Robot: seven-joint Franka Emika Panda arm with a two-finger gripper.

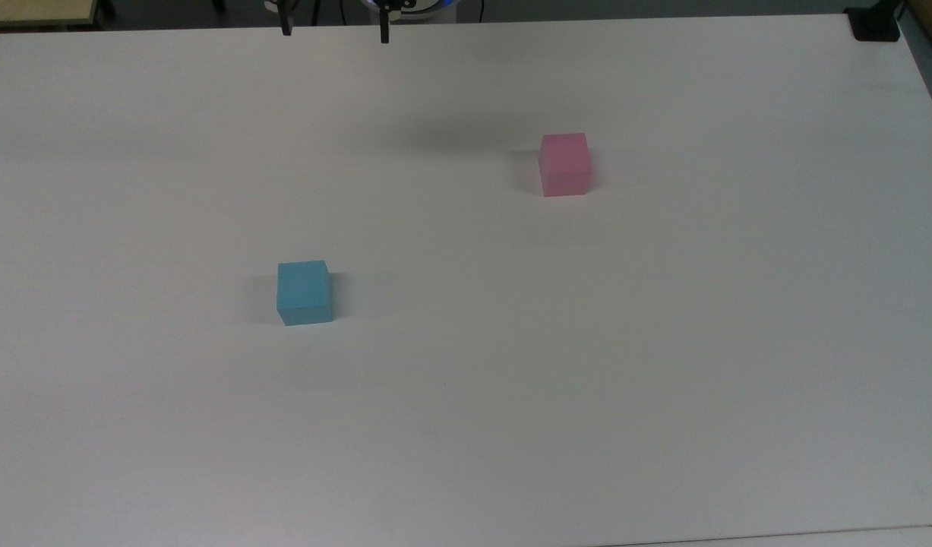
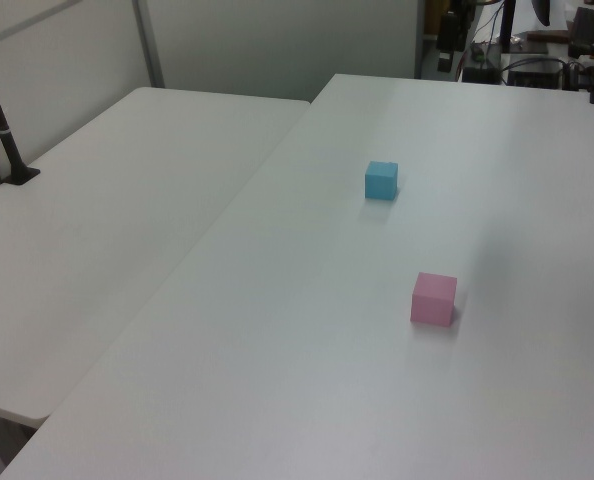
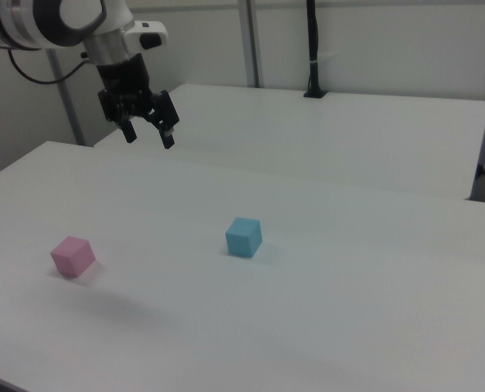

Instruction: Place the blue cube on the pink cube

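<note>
Soft, even overhead light falls on the white worktop (image 1: 663,380), bright with no hard glare. The blue cube (image 1: 304,292) and pink cube (image 1: 565,164) cast faint, short shadows. A blurred grey shadow patch lies on the worktop left of the pink cube in the top view. The side views look slightly soft and washed out.

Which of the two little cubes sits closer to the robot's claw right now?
Neither clearly. The gripper hangs open, high above the table, with the pink cube and the blue cube each well below it, apart.
</note>
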